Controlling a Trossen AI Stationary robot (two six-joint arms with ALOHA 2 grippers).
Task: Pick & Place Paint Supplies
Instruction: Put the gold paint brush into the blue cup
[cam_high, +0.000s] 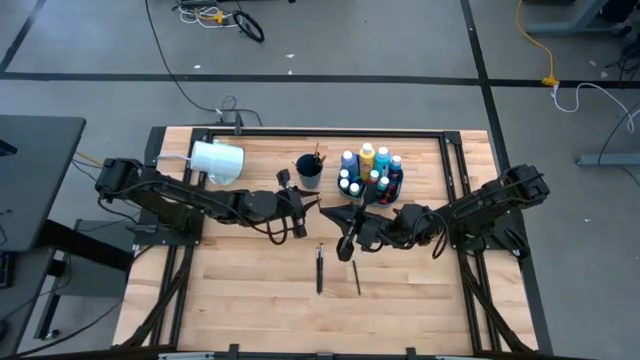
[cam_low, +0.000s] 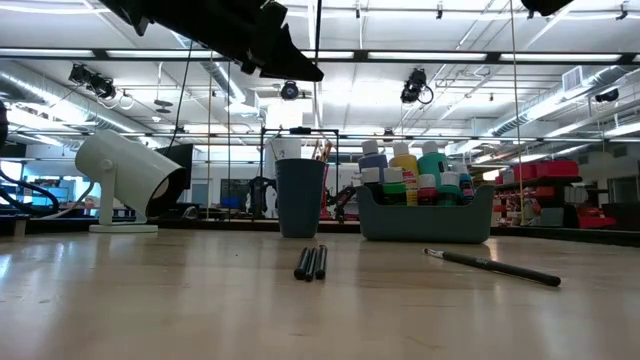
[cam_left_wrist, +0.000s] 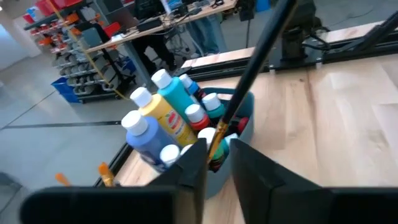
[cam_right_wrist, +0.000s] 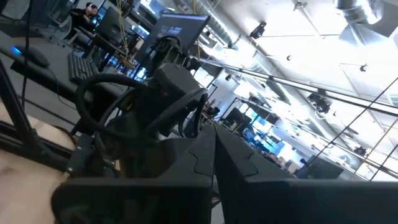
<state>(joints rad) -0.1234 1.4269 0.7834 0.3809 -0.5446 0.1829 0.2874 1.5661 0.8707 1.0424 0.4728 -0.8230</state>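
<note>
A dark-handled paintbrush (cam_left_wrist: 249, 68) with a gold ferrule hangs in the air over the table's middle, between my two grippers. My right gripper (cam_high: 340, 213) is shut on its handle end. My left gripper (cam_left_wrist: 219, 163) is open, one finger on each side of the brush's ferrule end (cam_left_wrist: 217, 138); I cannot tell whether they touch it. Beyond it, a grey bin (cam_high: 372, 190) holds several white-capped paint bottles (cam_left_wrist: 168, 112). Four more dark brushes (cam_high: 319, 268) (cam_high: 356, 276) lie flat on the table nearer the front edge. My right gripper holds the paintbrush by the upper part of its handle (cam_left_wrist: 283, 9); the exact place lies at the edge of the left wrist view and its own fingers (cam_right_wrist: 199, 155) hide it. The brush is lifted clear of the table and slants toward my left gripper.
A dark cup (cam_high: 309, 172) with orange-handled brushes stands left of the bin. A large white cylinder (cam_high: 215, 160) on a stand sits at the far left. Bare wood lies toward the near edge, around the loose brushes (cam_low: 310, 262) (cam_low: 490, 266).
</note>
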